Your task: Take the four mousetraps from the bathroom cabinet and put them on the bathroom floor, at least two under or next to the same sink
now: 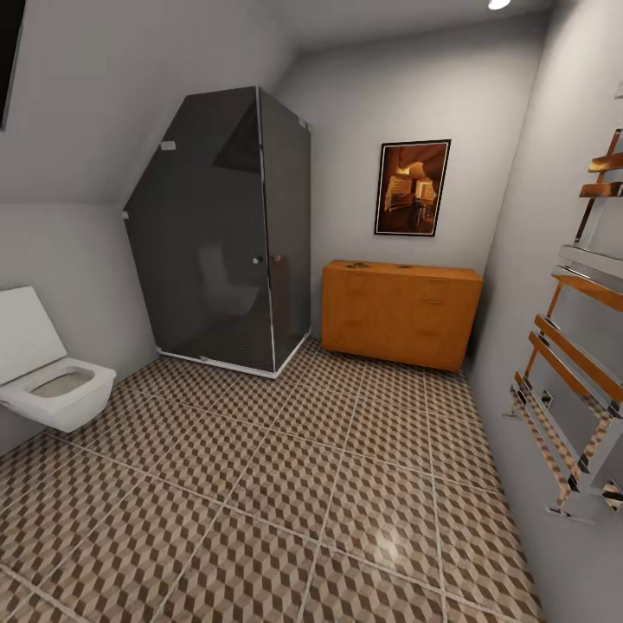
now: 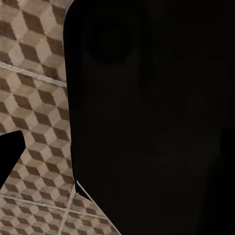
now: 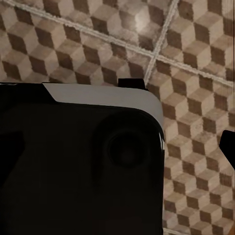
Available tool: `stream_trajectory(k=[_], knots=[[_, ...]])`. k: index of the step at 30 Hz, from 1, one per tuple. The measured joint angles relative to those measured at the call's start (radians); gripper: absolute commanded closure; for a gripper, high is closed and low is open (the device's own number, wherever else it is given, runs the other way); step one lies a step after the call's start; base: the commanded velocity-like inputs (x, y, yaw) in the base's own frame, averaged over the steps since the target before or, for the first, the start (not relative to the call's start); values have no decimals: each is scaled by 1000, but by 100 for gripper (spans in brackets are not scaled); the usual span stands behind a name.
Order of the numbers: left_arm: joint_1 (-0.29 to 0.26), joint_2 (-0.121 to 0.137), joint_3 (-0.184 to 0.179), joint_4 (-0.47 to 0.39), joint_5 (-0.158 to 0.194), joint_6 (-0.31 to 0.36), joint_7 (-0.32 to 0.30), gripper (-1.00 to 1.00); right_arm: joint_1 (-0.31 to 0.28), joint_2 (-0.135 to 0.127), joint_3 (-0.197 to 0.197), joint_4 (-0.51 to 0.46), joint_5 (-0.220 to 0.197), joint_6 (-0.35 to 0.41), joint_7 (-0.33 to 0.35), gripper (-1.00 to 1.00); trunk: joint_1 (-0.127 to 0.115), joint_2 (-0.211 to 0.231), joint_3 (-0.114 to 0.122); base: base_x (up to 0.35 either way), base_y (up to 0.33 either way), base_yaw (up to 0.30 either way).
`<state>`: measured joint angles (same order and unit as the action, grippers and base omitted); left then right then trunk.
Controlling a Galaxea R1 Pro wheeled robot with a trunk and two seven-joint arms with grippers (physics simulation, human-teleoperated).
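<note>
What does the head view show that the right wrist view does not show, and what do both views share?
Head view alone: the orange-brown cabinet against the far wall, with small dark things on its top, too small to identify, a dark glass shower, a white toilet, a framed picture and a towel rail. Right wrist view alone: a large black robot part close to the camera. Both: the cube-patterned bathroom floor.

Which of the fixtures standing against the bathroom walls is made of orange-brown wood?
The low cabinet against the far wall, under the framed picture. The toilet is white, the shower enclosure dark glass, and the towel rail metal.
</note>
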<state>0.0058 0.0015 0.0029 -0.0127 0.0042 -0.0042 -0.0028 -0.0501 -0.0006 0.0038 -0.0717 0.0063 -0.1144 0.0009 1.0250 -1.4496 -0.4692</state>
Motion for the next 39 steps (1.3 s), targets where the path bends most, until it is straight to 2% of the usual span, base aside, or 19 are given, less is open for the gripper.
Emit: stream_trajectory(k=[10, 16, 39], knots=[[0, 0, 0, -1, 0, 0, 0, -100, 0, 4, 1, 1, 1, -1, -1, -100, -1, 0, 0, 308, 0, -9], [0, 0, 0, -1, 0, 0, 0, -100, 0, 4, 1, 1, 1, -1, 0, -100, 0, 0, 0, 286, 0, -206], [0, 0, 0, -1, 0, 0, 0, -100, 0, 4, 1, 2, 1, -2, 0, -100, 0, 0, 0, 21, 0, -286]])
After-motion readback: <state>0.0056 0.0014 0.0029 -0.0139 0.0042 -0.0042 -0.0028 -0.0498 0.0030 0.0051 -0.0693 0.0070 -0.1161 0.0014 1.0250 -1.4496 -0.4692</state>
